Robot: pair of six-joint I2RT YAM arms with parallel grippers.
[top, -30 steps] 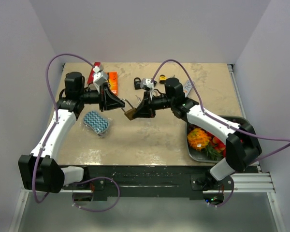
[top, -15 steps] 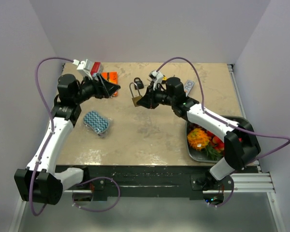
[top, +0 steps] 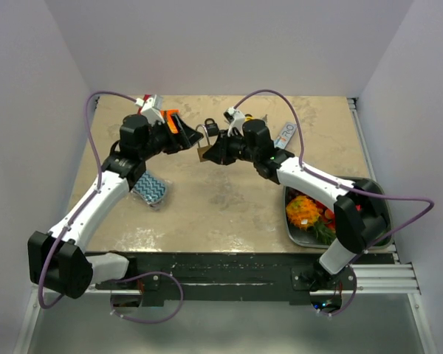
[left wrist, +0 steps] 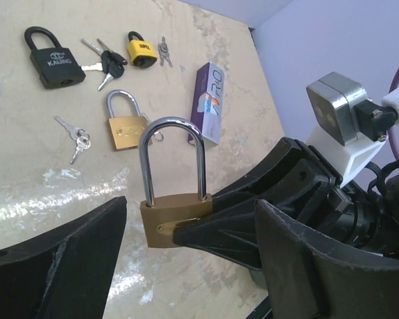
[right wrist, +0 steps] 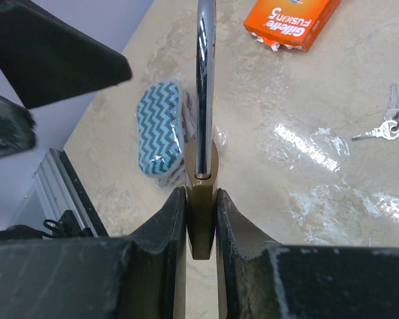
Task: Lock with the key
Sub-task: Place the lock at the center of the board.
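A brass padlock (top: 204, 151) with its steel shackle pointing up hangs above the table. My right gripper (top: 211, 153) is shut on its body (right wrist: 202, 169), one finger on each flat side. My left gripper (top: 181, 138) stands wide open just left of it. In the left wrist view the padlock (left wrist: 176, 211) sits between my spread left fingers (left wrist: 66, 266), touching neither. Several keys lie on the table, one small pair (left wrist: 76, 136) nearest. I cannot tell which key fits, and no key shows in the held lock.
On the table behind lie a black padlock (left wrist: 53, 60), a yellow padlock (left wrist: 141, 52), a second brass padlock (left wrist: 125, 126) and a purple box (left wrist: 209, 103). An orange box (top: 171, 122), a zigzag sponge (top: 149, 188) and a fruit tray (top: 295, 234) also lie around.
My left gripper has opened wide, swung away left, then come back beside the padlock. My right gripper has carried the padlock down and toward the back, shackle now upright.
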